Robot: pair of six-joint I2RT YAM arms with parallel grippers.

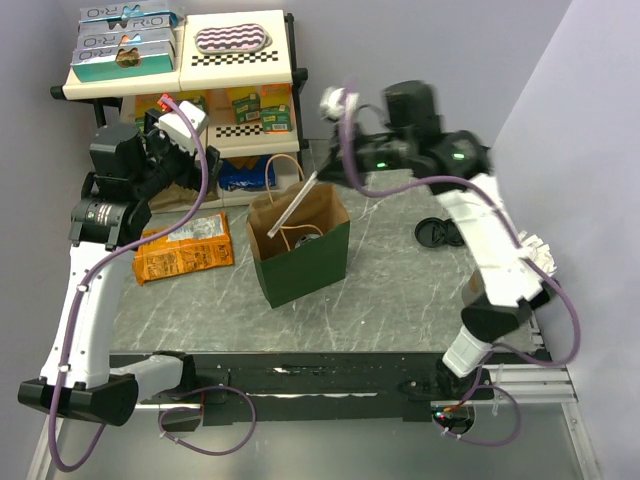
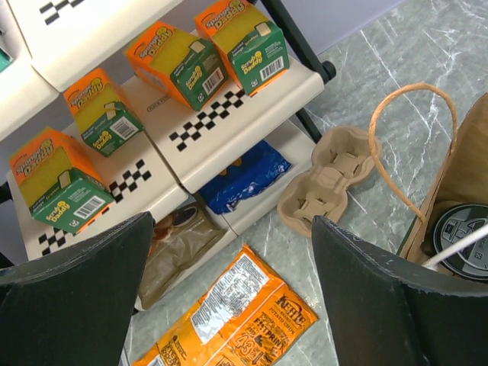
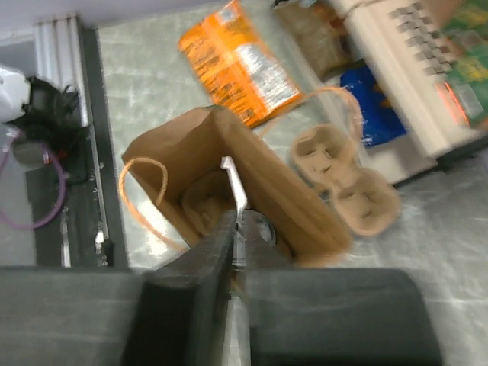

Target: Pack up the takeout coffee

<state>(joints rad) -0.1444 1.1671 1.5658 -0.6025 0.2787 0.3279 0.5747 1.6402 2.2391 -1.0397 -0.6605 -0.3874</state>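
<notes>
Grey marbled table (image 1: 400,290), shelf rack (image 1: 236,68) behind; a brown paper bag (image 1: 300,265) stands open at centre. The takeout coffee (image 2: 463,242) already sits inside the bag, black lid up, so packing looks nearly done. The right gripper (image 3: 233,229), directly above the bag, pinches a white straw (image 3: 235,183) that runs down towards the lid. Next move, by my reading: seat or let go of the straw, then lift clear. The left gripper (image 2: 232,229) is spread wide and empty, off to the left of the cup.

The takeout coffee (image 2: 460,242) sits upright inside the brown paper bag (image 1: 300,265). Only its round black lid shows, crossed by a white straw (image 1: 290,205).
</notes>
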